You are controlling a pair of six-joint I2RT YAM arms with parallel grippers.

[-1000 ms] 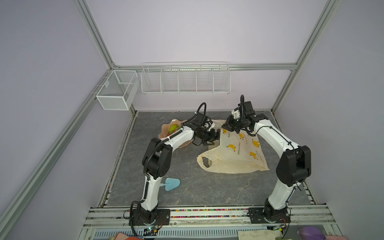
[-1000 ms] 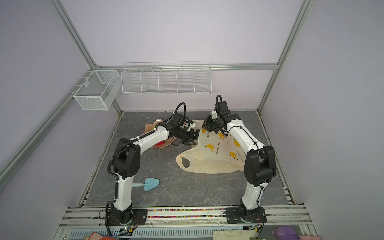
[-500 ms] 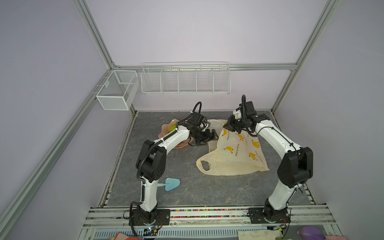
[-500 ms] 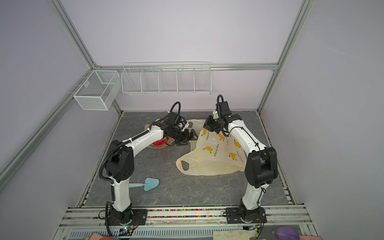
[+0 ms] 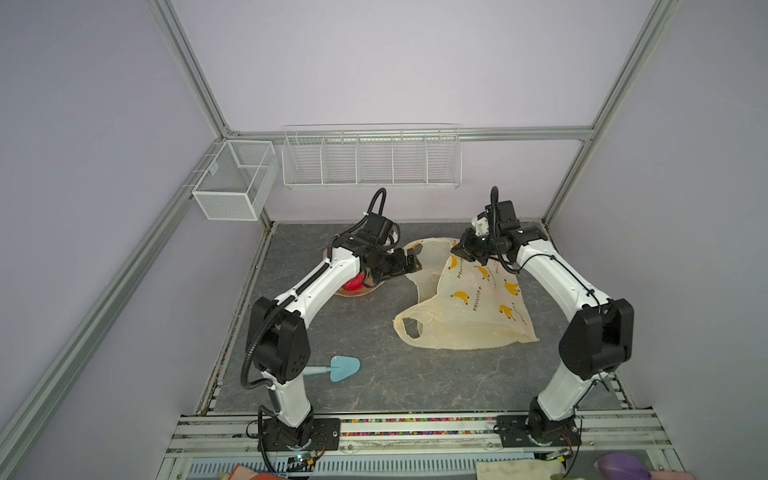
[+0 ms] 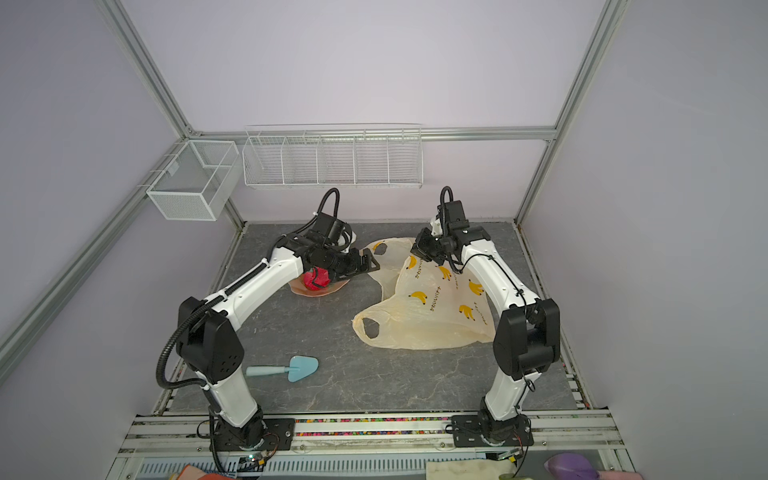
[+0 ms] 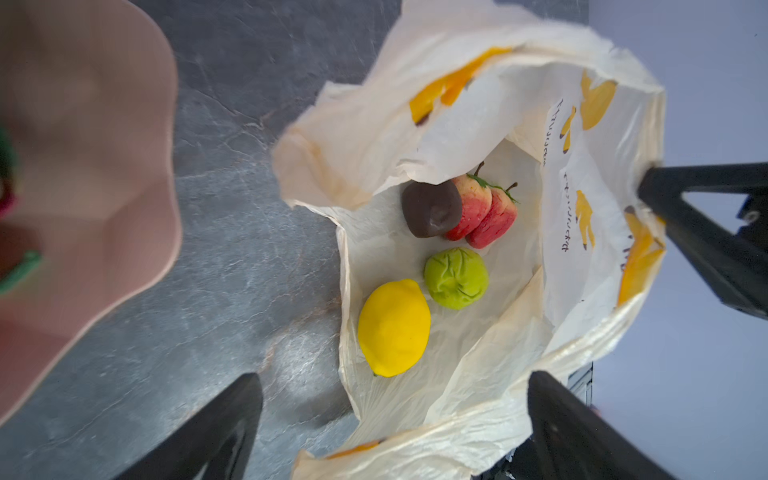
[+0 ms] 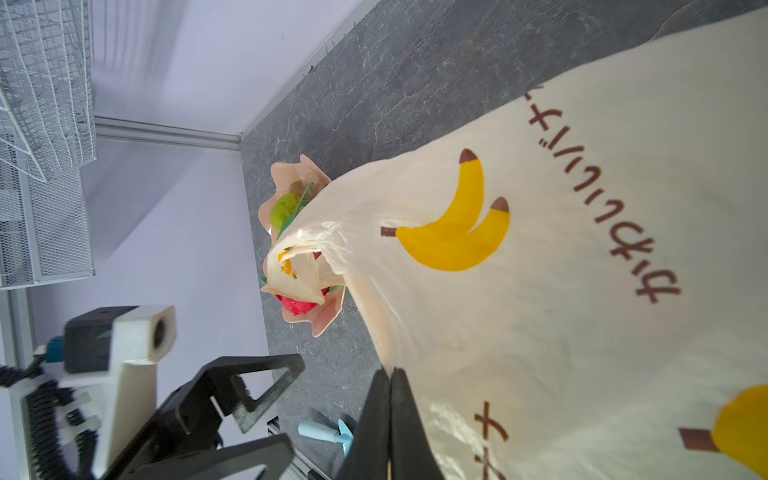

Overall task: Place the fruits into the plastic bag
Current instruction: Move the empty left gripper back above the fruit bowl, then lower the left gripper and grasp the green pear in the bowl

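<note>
A peach scalloped dish (image 6: 332, 289) is shown on the grey marbled desk (image 5: 374, 340). A light-blue scoop (image 5: 343, 368) is laid flat well in front of the dish. Behind and above the dish, a white wire rack (image 5: 371, 160) and a mesh basket (image 5: 232, 183) are mounted.

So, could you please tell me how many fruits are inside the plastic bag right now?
5: a yellow lemon, a green fruit, a dark brown piece and two strawberries beside it; a fold of the plastic bag may hide more.

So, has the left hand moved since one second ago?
Yes. In a top view the left hand has shifted left, toward the peach dish, away from the plastic bag.
</note>
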